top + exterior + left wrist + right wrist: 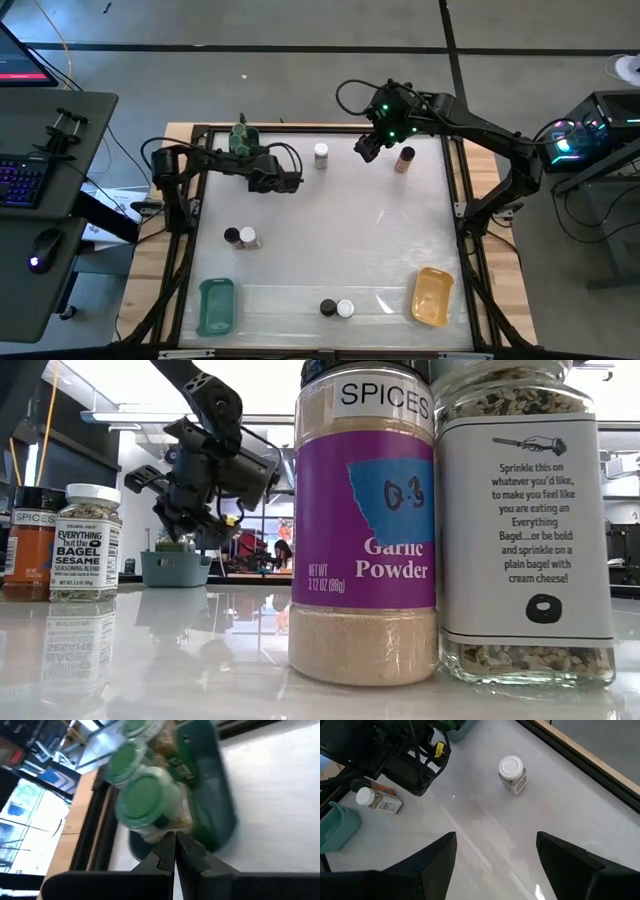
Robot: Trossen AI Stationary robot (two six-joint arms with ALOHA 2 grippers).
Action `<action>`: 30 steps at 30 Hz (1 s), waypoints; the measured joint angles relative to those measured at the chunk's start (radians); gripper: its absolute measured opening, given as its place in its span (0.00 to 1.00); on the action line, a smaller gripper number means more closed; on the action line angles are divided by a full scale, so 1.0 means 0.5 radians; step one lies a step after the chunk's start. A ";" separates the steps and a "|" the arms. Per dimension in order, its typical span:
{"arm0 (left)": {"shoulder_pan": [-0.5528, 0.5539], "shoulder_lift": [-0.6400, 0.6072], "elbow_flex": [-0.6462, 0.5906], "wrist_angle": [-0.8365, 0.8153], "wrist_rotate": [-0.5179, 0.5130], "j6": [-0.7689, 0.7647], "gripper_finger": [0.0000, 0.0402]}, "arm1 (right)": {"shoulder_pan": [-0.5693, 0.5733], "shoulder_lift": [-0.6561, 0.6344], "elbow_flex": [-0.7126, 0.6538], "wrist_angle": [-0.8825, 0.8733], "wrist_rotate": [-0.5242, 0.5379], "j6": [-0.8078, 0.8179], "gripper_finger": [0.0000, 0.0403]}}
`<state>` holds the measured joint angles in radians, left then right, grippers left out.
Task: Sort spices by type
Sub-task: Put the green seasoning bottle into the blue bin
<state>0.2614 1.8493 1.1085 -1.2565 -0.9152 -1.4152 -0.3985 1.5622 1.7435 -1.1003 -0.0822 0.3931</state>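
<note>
Right gripper (495, 865) released, above bare table; white-lid jar (512, 774) upright ahead, left arm (395, 755) beyond. Left gripper (175, 851) clenched, empty.

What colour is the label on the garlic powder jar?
Purple, with a blue patch. The garlic powder jar shows this best in the low view.

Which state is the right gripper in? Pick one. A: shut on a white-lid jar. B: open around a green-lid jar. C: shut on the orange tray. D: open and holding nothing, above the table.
D: the right gripper has its fingers spread with only bare table between them in its wrist view, and the white-lid jar stands apart, ahead of it.
</note>
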 joint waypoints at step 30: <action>0.029 -0.230 -0.378 0.957 -0.080 -0.120 0.00 | 0.000 0.000 -0.001 0.029 0.000 0.111 0.67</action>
<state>0.2760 1.7343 0.9197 -0.7781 -0.9554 -1.4753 -0.3985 1.5623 1.7432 -1.0859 -0.0822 0.4488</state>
